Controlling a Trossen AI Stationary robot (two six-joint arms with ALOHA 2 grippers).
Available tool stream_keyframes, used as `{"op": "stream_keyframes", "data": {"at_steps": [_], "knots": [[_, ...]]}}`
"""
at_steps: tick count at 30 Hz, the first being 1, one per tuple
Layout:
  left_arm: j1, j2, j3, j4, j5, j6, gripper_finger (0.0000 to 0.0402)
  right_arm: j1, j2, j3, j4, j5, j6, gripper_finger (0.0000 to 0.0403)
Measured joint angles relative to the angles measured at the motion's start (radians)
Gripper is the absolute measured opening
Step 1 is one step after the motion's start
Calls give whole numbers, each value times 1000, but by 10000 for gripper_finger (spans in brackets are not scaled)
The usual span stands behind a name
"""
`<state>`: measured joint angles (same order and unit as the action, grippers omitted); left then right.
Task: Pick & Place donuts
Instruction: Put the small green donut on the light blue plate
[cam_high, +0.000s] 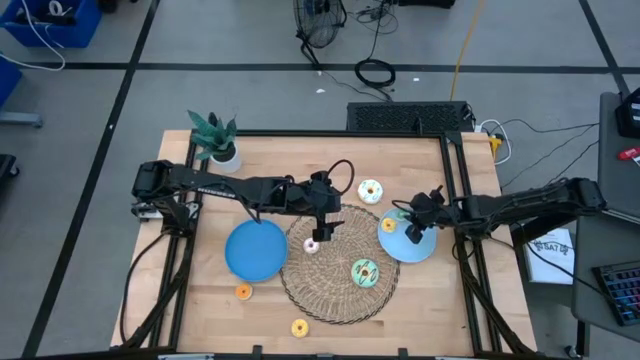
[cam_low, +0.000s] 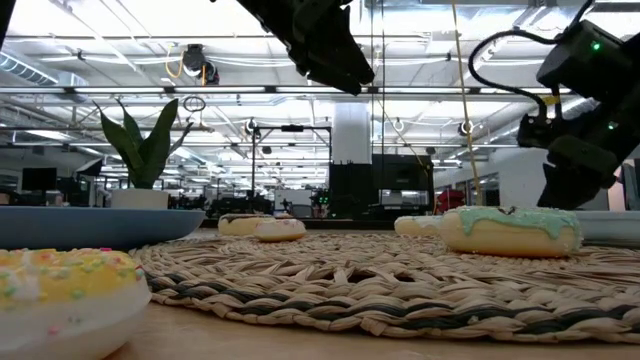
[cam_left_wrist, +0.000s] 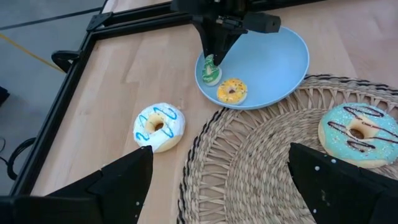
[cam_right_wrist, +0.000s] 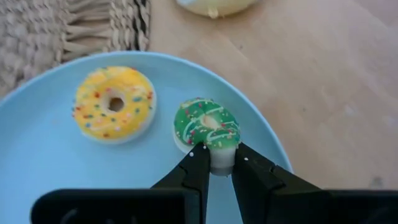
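Overhead view: seven donuts and two blue plates on the worktop (cam_high: 420, 310). The right gripper (cam_right_wrist: 216, 163) pinches a small green donut (cam_right_wrist: 206, 129), tilted on the right plate (cam_right_wrist: 37, 143) right of centre; a yellow donut (cam_right_wrist: 114, 104) lies flat beside it. The left gripper (cam_high: 322, 228), fingers spread, hovers over the woven mat (cam_high: 335, 290) at centre, near a pink donut (cam_high: 311, 245). A mint-iced donut (cam_high: 364, 272) lies flat on the mat, a white one (cam_high: 370, 190) above it; orange (cam_high: 243, 291) and yellow (cam_high: 299, 327) ones lie lower left. The left plate (cam_high: 255, 250) touches the mat.
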<state>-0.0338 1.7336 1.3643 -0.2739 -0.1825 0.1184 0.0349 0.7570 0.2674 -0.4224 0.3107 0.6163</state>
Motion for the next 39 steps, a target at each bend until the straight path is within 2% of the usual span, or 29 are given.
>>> {"op": "stream_keyframes", "data": {"at_steps": [4,9,12,15,21,27,31,39], "knots": [[0,0,0,1,0,-1,367,0,0,-3,21,-2,-11,50],[0,0,0,1,0,-5,367,0,0,-4,97,-74,-57,50],[0,0,0,1,0,-15,367,0,0,-4,109,-81,-56,57],[0,0,0,1,0,-17,367,0,0,-4,104,-81,-56,81],[0,0,0,-4,0,-19,367,0,0,-4,105,-82,-49,158],[0,0,0,-6,0,-19,367,0,0,-4,119,-141,-51,206],[0,0,0,-6,0,-19,367,0,0,-4,127,-159,-52,216],[0,0,0,-6,0,-19,367,0,-41,-4,126,-159,-57,209]]}}
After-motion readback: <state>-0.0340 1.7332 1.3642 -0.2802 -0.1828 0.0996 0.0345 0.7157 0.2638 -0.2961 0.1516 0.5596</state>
